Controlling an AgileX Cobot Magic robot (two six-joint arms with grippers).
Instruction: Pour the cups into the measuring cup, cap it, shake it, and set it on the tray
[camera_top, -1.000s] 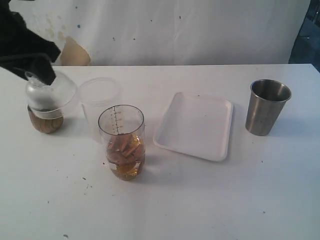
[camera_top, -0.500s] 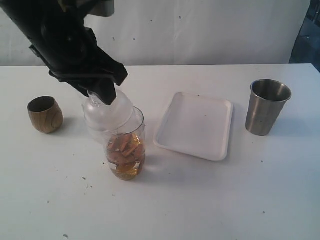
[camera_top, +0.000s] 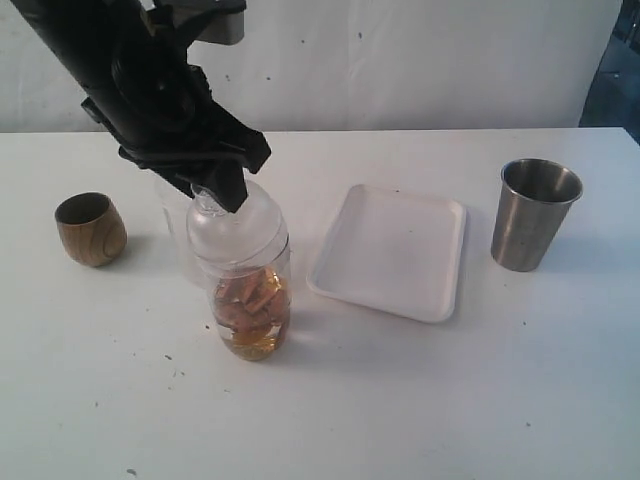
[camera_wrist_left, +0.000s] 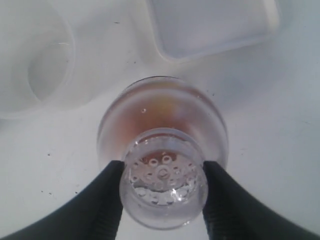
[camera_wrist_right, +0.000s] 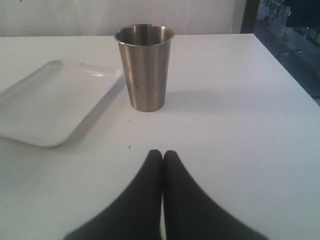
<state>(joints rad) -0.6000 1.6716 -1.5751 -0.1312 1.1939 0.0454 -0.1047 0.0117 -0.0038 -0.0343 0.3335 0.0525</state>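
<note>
Left gripper (camera_wrist_left: 162, 172): jaws part-open, black fingers (camera_wrist_left: 107, 200) clamped on either side of perforated neck of clear domed plastic cap (camera_top: 240, 232). Cap sits on mouth of tall clear graduated measuring cup (camera_top: 250, 318), brown chunks (camera_top: 248, 295) inside; fully seated or not, cannot tell.

Right gripper (camera_wrist_right: 162, 156): jaws pressed together, empty, near tapered brushed-steel tumbler (camera_wrist_right: 145, 67).

Shallow white rectangular tray (camera_top: 390, 250) lies between measuring cup and tumbler. Small rounded brown wooden cup (camera_top: 90, 228) stands far left, upright.

Exterior camera: raised, facing down across table (camera_top: 400, 400) toward wall (camera_top: 400, 60). Left wrist camera: close, straight down on lid (camera_wrist_left: 162, 185). Right wrist camera: low, near-level, facing steel cup (camera_wrist_right: 145, 70). All share tray (camera_top: 390, 250), 3 o'clock of lid in exterior view.
</note>
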